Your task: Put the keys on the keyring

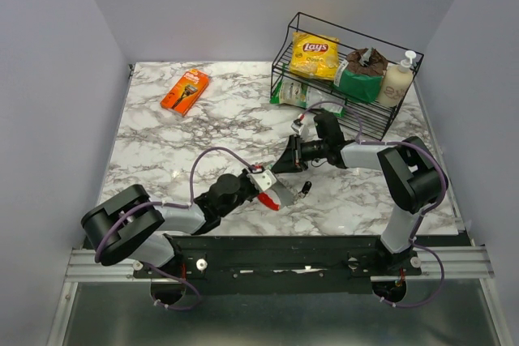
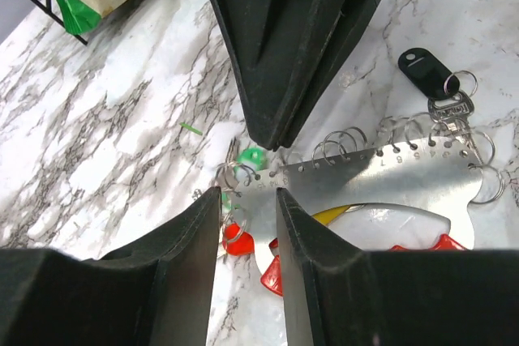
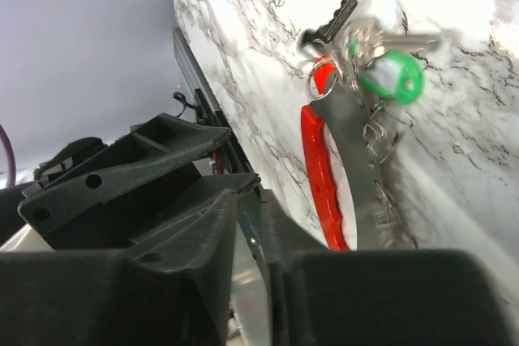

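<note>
Left gripper [image 2: 247, 194] hovers part open and empty above keyring [image 2: 381, 180], right gripper [image 2: 272, 137] at 12 o'clock above green key [image 2: 253, 156]; cannot tell whether right is released.

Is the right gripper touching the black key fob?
Apart. Left wrist view: bare marble table shows between the right gripper and the black key fob.

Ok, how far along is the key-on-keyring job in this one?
Done, it seems: green key sits at a split ring of the keyring. In hand: left gripper holds nothing; right gripper, jaws slightly parted and empty, hovers by the green key. Left: the black fob beside the keyring; whether it is attached I cannot tell.
</note>
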Tool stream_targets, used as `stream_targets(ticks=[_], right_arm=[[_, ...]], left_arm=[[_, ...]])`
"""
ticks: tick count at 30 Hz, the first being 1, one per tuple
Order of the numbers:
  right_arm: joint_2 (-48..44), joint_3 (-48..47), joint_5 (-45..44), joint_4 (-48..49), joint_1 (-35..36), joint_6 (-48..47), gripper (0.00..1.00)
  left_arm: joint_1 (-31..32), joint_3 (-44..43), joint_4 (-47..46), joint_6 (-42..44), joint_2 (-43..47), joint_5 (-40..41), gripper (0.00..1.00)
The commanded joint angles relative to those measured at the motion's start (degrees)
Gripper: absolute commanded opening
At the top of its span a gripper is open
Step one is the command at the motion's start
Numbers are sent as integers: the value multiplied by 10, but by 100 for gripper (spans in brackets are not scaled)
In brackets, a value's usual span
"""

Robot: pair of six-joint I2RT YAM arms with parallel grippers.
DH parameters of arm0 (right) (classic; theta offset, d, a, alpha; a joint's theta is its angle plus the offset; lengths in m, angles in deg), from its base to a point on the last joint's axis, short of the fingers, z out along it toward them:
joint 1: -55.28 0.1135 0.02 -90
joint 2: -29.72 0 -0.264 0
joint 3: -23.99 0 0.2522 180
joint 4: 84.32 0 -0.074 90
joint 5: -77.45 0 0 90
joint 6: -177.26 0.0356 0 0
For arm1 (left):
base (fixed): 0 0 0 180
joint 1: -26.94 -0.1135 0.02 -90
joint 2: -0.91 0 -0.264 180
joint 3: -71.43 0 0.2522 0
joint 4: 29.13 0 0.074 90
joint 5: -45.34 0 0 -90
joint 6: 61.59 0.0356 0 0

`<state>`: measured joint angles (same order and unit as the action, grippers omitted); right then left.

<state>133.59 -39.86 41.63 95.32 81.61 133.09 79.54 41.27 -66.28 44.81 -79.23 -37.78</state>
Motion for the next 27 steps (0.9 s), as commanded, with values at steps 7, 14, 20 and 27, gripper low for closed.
stream_targets(ticks=[7, 14, 20, 27], right_arm=[[-13, -10, -1, -1, 5, -49, 36], [-39, -38, -92, -116, 4, -171, 48], [-54, -47, -170, -193, 4, -266, 65], [-100, -29, -248, -227, 5, -331, 81]], left_arm=[[0, 2, 1, -31, 24, 13, 43], [-11, -21, 76, -80, 55, 11, 47], [-40, -81, 192, -162, 51, 9, 52], [-162, -164, 295, -298, 23, -174, 52]])
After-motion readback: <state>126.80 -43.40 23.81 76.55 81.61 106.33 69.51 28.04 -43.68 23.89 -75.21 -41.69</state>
